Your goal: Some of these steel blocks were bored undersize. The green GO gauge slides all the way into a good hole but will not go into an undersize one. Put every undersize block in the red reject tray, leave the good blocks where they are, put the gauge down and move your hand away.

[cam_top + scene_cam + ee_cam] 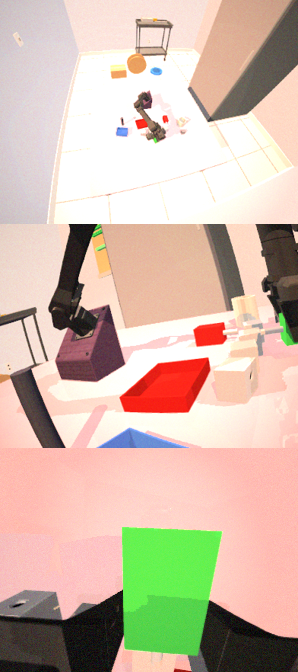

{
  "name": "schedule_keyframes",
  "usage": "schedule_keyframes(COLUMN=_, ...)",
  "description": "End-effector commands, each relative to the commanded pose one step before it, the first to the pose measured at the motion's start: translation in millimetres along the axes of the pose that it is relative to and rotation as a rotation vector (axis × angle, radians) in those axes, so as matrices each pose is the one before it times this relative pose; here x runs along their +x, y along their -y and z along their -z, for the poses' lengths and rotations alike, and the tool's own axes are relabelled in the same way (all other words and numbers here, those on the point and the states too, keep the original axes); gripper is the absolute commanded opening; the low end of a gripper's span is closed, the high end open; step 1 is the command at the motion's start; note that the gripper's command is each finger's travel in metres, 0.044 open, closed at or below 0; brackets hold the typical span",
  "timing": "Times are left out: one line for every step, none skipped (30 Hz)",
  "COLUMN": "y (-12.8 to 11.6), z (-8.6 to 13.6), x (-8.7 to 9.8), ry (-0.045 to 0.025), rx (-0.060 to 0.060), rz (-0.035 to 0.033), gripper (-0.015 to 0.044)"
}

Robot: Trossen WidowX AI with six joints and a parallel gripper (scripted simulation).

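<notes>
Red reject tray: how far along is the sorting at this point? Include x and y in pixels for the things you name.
Nothing looks rejected yet: the red tray (141, 123) (155, 406) holds no block. The gripper (155, 138) (160, 591) grips the green gauge (155, 140) (287, 332) (167, 568), its pin toward the blocks. Rejecting undersize ones, if any remain, and parking the gauge are left.

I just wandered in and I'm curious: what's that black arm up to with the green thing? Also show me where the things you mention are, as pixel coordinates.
The robot arm has its gripper (156, 136) shut on the green gauge (155, 140) (287, 331) (167, 590), a handle with a pale rod, held near a row of pale blocks (235, 382). The job is to find which blocks have holes too small for it. The red reject tray (141, 123) (163, 384) has nothing in it at this moment. Whether the rod has entered a hole, I cannot tell.
</notes>
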State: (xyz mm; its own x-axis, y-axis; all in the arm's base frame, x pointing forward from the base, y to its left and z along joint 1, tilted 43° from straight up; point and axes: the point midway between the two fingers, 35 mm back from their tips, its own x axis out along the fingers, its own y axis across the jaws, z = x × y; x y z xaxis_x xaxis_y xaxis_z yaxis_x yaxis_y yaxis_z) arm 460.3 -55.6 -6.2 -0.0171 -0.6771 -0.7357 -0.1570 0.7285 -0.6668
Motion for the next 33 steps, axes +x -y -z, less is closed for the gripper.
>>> schedule_keyframes(y=-1.55, z=-0.43, x=-0.77, ry=0.00282, rx=-0.0030, rz=0.00046, gripper=0.0000)
schedule_keyframes(y=0.25, z=0.08, x=0.17, ry=-0.00051, rx=0.0005, rz=-0.00008, gripper=0.0000)
schedule_keyframes(y=0.26, z=0.08, x=0.21, ry=-0.00058, rx=0.0005, rz=-0.00009, gripper=0.0000)
schedule_keyframes(y=1.01, z=0.37, x=0.90, ry=-0.00242, rx=0.0020, rz=-0.00036, gripper=0.0000)
schedule_keyframes(y=0.22, z=0.08, x=0.20, ry=-0.00054, rx=0.0005, rz=-0.00008, gripper=0.0000)
schedule_keyframes(y=0.78, z=0.29, x=0.70, ry=-0.00188, rx=0.0016, rz=-0.00028, gripper=0.0000)
schedule_keyframes(y=0.03, z=0.04, x=-1.20, ry=-0.00011, rx=0.0001, rz=-0.00008, gripper=0.0000)
schedule_keyframes(y=-2.05, z=-0.54, x=-1.20, ry=0.00065, rx=0.0010, rz=-0.00044, gripper=0.0000)
schedule_keyframes(y=-6.18, z=-1.53, x=-3.60, ry=0.00188, rx=0.0029, rz=-0.00126, gripper=0.0000)
schedule_keyframes(y=-10.36, z=-2.22, x=-6.00, ry=0.00294, rx=0.0049, rz=-0.00183, gripper=0.0000)
schedule_keyframes(y=-13.56, z=-2.27, x=-7.77, ry=0.00349, rx=0.0064, rz=-0.00187, gripper=0.0000)
schedule_keyframes(y=-13.81, z=-1.58, x=-7.84, ry=0.00320, rx=0.0066, rz=-0.00128, gripper=0.0000)
schedule_keyframes(y=-13.53, z=-0.83, x=-7.62, ry=0.00285, rx=0.0065, rz=-0.00063, gripper=0.0000)
schedule_keyframes(y=-10.57, z=-0.16, x=-5.92, ry=0.00207, rx=0.0052, rz=-0.00006, gripper=0.0000)
schedule_keyframes(y=-6.33, z=0.12, x=-3.54, ry=0.00119, rx=0.0031, rz=0.00016, gripper=0.0000)
schedule_keyframes(y=-2.11, z=0.08, x=-1.18, ry=0.00039, rx=0.0011, rz=0.00008, gripper=0.0000)
schedule_keyframes(y=0.00, z=0.00, x=0.00, ry=0.00000, rx=0.0000, rz=0.00000, gripper=0.0000)
schedule_keyframes(y=0.00, z=0.00, x=0.00, ry=0.00000, rx=0.0000, rz=0.00000, gripper=0.0000)
schedule_keyframes(y=-0.02, z=-0.71, x=3.03, ry=0.00011, rx=0.0000, rz=-0.00005, gripper=0.0000)
schedule_keyframes(y=-1.43, z=0.11, x=2.92, ry=0.00016, rx=0.0004, rz=-0.00001, gripper=0.0000)
schedule_keyframes(y=-2.52, z=0.40, x=1.52, ry=0.00016, rx=0.0007, rz=-0.00015, gripper=0.0000)
schedule_keyframes(y=-0.99, z=0.17, x=0.60, ry=0.00006, rx=0.0003, rz=-0.00006, gripper=0.0000)
schedule_keyframes(y=0.00, z=0.00, x=0.00, ry=0.00000, rx=0.0000, rz=0.00000, gripper=0.0000)
schedule_keyframes(y=0.00, z=0.00, x=0.00, ry=0.00000, rx=0.0000, rz=0.00000, gripper=0.0000)
schedule_keyframes(y=-0.44, z=-0.65, x=3.01, ry=0.00004, rx=0.0002, rz=0.00012, gripper=0.0000)
schedule_keyframes(y=-0.31, z=-0.44, x=2.12, ry=0.00002, rx=0.0001, rz=0.00010, gripper=0.0000)
schedule_keyframes(y=-0.13, z=-0.18, x=0.89, ry=0.00001, rx=0.0001, rz=0.00004, gripper=0.0000)
schedule_keyframes(y=0.00, z=0.00, x=0.00, ry=0.00000, rx=0.0000, rz=0.00000, gripper=0.0000)
schedule_keyframes(y=0.00, z=0.00, x=0.00, ry=0.00000, rx=0.0000, rz=0.00000, gripper=0.0000)
schedule_keyframes(y=0.00, z=0.00, x=0.00, ry=0.00000, rx=0.0000, rz=0.00000, gripper=0.0000)
schedule_keyframes(y=0.00, z=0.00, x=0.00, ry=0.00000, rx=0.0000, rz=0.00000, gripper=0.0000)
schedule_keyframes(y=0.00, z=0.00, x=0.00, ry=0.00000, rx=0.0000, rz=0.00000, gripper=0.0000)
schedule_keyframes(y=0.00, z=0.00, x=0.00, ry=0.00000, rx=0.0000, rz=0.00000, gripper=0.0000)
